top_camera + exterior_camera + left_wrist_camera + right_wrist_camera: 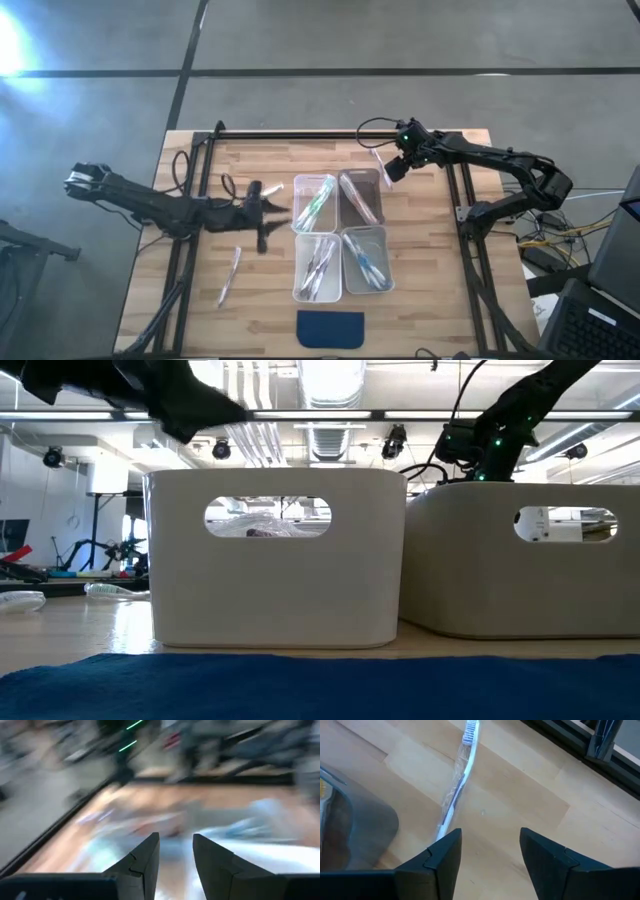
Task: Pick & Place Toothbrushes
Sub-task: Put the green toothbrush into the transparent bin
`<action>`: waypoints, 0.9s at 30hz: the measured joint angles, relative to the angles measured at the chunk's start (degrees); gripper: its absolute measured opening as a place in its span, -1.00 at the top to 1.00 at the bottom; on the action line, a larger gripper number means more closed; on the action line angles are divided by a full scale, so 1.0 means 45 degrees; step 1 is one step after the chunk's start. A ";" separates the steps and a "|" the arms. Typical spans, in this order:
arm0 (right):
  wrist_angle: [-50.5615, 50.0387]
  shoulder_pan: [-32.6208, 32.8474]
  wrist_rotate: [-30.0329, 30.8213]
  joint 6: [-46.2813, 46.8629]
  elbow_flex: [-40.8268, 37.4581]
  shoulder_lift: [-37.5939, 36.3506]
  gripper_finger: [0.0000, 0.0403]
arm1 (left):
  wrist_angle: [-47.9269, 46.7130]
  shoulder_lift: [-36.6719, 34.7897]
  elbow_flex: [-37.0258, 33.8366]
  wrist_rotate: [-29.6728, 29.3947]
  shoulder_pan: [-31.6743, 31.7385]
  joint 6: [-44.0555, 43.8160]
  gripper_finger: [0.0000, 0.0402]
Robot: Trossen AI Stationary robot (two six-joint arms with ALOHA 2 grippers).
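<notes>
Lying wrapped toothbrush (457, 785), smooth wooden table (520, 820)

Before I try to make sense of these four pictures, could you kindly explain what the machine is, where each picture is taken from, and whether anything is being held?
This is a robot with two dark arms at a wooden table, each ending in a two-finger gripper. One picture looks straight down from above, one looks level from the table top, and two come from cameras on the arms' wrists.

In the middle stand four clear bins with toothbrushes in them; a dark blue pad lies at the near edge. Two loose toothbrushes lie on the left.

The left gripper is beside the bins; its wrist picture is blurred and shows nothing between its fingers. The right gripper stands open just above a wrapped toothbrush lying on the wood by the far right bin, not holding it.
</notes>
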 joint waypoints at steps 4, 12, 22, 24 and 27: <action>-0.0001 0.0000 -0.0005 -0.0001 0.0000 0.0000 0.02 | -0.3497 0.0005 0.0672 -0.3096 0.0647 -0.0763 0.34; -0.0001 0.0000 -0.0010 0.0000 0.0000 0.0000 0.12 | -1.0454 0.0050 0.3277 -0.4131 0.2306 -0.2607 0.10; -0.0002 0.0000 -0.0033 -0.0001 0.0000 0.0000 0.25 | -1.2817 0.0256 0.4688 -0.2353 0.3645 -0.2085 0.09; -0.0006 0.0000 -0.0034 0.0000 0.0000 0.0000 0.27 | -1.3235 0.0445 0.4693 -0.1976 0.4140 -0.2171 0.11; -0.0010 0.0000 -0.0039 -0.0004 0.0000 0.0000 0.30 | -1.3666 0.0912 0.4614 -0.1695 0.5054 -0.2000 0.13</action>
